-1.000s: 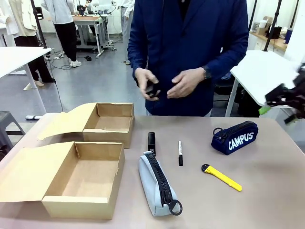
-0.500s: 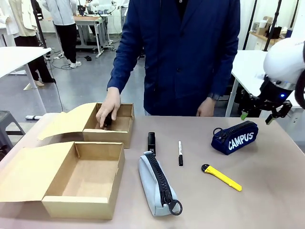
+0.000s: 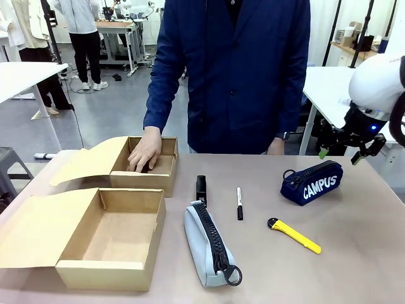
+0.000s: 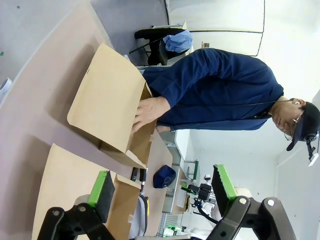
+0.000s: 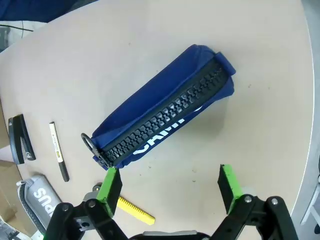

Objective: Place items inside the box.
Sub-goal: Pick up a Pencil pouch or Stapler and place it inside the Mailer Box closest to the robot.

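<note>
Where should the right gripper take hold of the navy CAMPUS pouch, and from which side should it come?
Grip the navy pouch across the middle of its long body, from above. It lies with the zipper up, so both soft sides are free. The open right gripper probably must turn a little, so that its fingers close across the short width.

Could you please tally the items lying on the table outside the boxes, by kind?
Pencil pouches: 2, grey pouch and navy pouch
Marker pen: 1
Utility knife: 1
Black stapler-like piece: 1
Total: 5
</note>
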Action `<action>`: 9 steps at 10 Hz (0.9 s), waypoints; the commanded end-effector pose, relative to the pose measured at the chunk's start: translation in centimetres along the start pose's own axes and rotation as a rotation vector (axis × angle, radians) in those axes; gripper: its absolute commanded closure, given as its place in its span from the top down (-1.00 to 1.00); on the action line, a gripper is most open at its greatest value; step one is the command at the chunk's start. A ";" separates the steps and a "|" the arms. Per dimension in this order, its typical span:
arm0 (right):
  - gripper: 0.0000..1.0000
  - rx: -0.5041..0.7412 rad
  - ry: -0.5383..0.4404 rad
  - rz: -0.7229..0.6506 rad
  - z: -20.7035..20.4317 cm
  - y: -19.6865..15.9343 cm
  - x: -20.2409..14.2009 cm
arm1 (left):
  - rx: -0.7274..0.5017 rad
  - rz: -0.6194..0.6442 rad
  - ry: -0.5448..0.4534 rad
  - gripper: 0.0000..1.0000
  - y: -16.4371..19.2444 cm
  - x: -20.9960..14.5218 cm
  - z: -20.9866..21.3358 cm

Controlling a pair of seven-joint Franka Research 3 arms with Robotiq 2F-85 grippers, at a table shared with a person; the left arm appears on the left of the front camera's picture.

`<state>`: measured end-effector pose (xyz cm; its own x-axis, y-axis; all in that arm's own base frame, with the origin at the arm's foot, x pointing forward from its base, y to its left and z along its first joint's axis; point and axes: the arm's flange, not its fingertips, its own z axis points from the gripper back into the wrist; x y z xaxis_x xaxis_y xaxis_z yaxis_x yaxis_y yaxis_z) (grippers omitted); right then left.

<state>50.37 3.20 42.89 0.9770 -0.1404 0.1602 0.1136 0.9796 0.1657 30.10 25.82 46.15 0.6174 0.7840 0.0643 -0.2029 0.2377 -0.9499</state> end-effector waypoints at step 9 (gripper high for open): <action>1.00 -0.225 0.029 -0.801 -2.1 6.0 0.2 | -0.013 -0.002 0.003 1.00 -0.2 0.0 0.2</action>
<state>50.38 5.92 41.12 0.7775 -0.6263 0.0564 0.6189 0.7781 0.1074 30.08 25.83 46.16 0.6173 0.7841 0.0643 -0.2027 0.2375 -0.9500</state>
